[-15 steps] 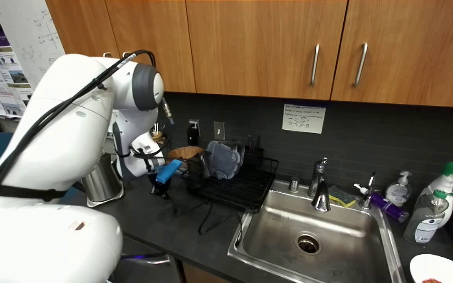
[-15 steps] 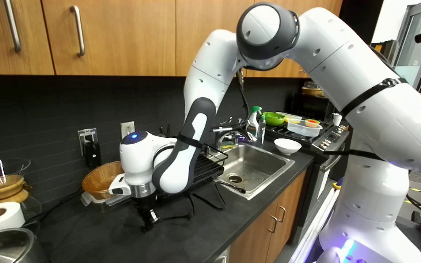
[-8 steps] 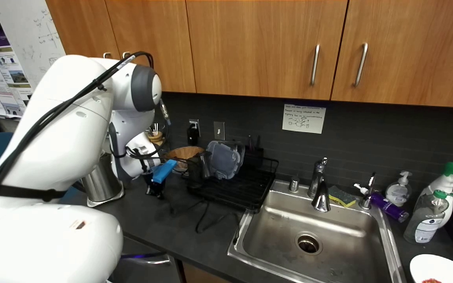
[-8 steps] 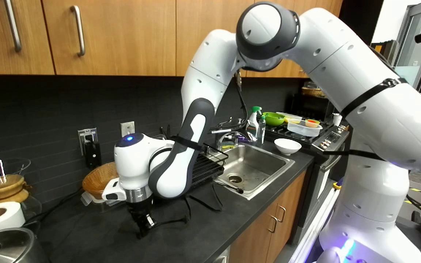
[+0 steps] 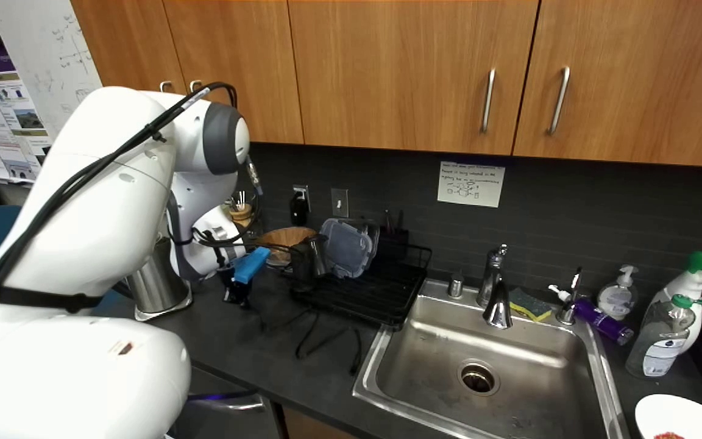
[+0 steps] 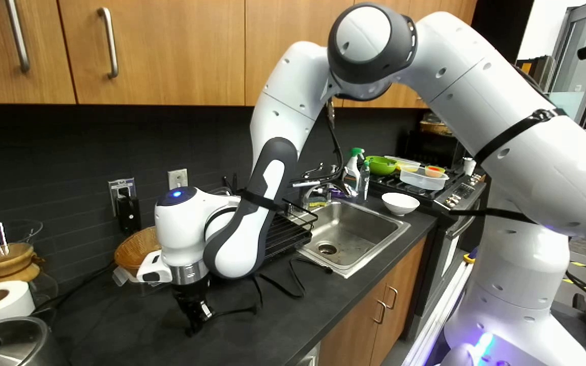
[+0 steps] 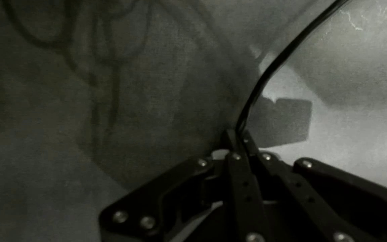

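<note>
- Black cable (image 7: 270,71), pinched between the closed fingertips of the gripper (image 7: 239,133), runs off across the dark counter (image 6: 252,343).
- Its far end lies just beside the rim of the sink (image 6: 369,254).
- Dish rack (image 5: 357,302) stands between gripper and sink, its edge narrowing the room there.
- Wicker basket (image 6: 133,251) toward the wall, steel canister (image 5: 159,280) on the side away from the sink.
- The counter's front edge is well apart from the gripper, leaving the broadest room on that side.
</note>
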Controlling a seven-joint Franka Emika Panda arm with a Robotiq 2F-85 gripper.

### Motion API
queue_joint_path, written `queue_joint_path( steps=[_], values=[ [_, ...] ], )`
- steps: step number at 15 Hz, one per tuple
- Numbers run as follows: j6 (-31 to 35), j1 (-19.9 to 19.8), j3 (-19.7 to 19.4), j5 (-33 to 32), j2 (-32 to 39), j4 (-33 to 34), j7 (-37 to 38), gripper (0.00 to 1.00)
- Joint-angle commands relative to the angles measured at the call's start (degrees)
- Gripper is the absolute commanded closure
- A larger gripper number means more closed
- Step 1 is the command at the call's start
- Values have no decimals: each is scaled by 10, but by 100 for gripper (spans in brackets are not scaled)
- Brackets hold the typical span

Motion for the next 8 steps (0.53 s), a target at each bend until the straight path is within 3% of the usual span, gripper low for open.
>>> queue_joint_path(
  steps=[1, 8],
  values=[
    [1, 8, 0, 2, 17, 13, -14, 99],
    [3, 17, 0, 0, 17, 13, -15, 99]
  ],
)
